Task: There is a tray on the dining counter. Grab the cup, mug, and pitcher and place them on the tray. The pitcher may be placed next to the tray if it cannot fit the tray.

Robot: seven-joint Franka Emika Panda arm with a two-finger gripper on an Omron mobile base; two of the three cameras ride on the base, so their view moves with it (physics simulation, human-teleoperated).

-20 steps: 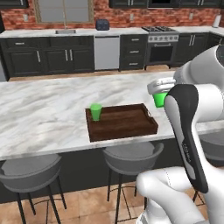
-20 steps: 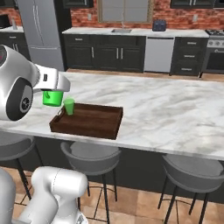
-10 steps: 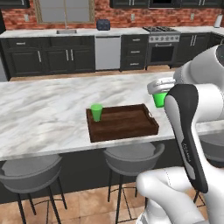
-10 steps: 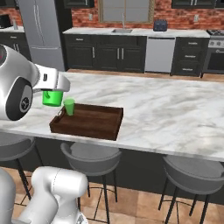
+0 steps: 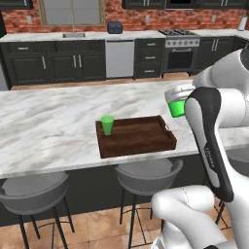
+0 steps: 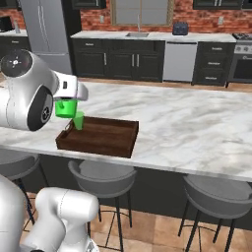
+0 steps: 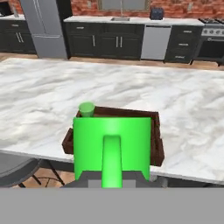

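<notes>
Hand (image 7: pixel 112 177) clamped on the green mug (image 7: pixel 112 146), held in the air above the near edge of the counter (image 5: pixel 44 126); cup (image 5: pixel 107 124) upright in a far corner of the tray (image 5: pixel 138 138).

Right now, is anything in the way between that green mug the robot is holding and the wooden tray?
Nothing visible. The mug hangs above the counter near the tray. The cup stands in one tray corner; the rest of the floor is bare.
</notes>
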